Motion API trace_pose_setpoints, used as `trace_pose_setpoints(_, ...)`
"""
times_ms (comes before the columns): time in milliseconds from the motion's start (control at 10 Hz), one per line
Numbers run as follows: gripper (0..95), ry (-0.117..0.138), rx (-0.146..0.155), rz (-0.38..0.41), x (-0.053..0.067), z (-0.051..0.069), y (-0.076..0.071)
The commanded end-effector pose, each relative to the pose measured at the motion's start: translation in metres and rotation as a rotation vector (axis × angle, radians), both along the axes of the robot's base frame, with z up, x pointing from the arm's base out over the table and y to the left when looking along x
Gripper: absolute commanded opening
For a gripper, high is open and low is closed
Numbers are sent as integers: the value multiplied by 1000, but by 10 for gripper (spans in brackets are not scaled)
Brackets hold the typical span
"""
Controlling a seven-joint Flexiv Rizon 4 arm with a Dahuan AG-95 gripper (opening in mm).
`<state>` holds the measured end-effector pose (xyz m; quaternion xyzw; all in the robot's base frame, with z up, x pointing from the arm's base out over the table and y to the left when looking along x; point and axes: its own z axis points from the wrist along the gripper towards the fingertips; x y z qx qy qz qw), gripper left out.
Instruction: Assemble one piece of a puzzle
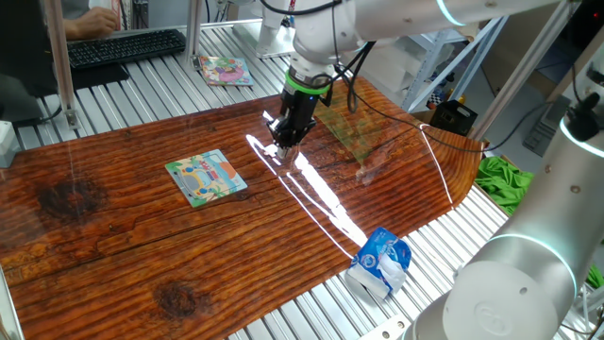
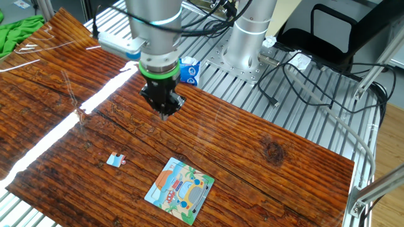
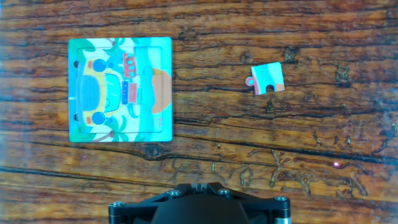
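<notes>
Task barely begun, by the look of it. The piece [image 3: 268, 79] lies loose on the tabletop [image 2: 252, 145], apart from the puzzle [image 3: 120, 89], off to one side of it with bare wood between them. In the other fixed view the piece [image 2: 115, 160] sits well in from the tabletop edge, the puzzle [image 2: 180, 190] beside it but not touching. The puzzle [image 1: 206, 178] lies flat; which slot is vacant is hard to tell.

The gripper [image 2: 163, 111] hangs above the tabletop, well clear of both, carrying nothing. Fingers look close together in the fixed views, but I cannot tell their gap for sure; the hand view shows only the gripper body at the bottom edge.

Left, as I judge: move over the piece, descend, grasp it, carry it to the puzzle, align it, and press it in. All of it remains.
</notes>
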<state>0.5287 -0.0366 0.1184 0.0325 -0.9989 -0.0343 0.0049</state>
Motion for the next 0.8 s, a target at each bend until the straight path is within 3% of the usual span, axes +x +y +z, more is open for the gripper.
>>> trace_pose_setpoints(100, 0, 0, -2, -1, 8, -6, -3)
trace_pose_setpoints(800, 0, 17, 5, -21, 47, -29, -19)
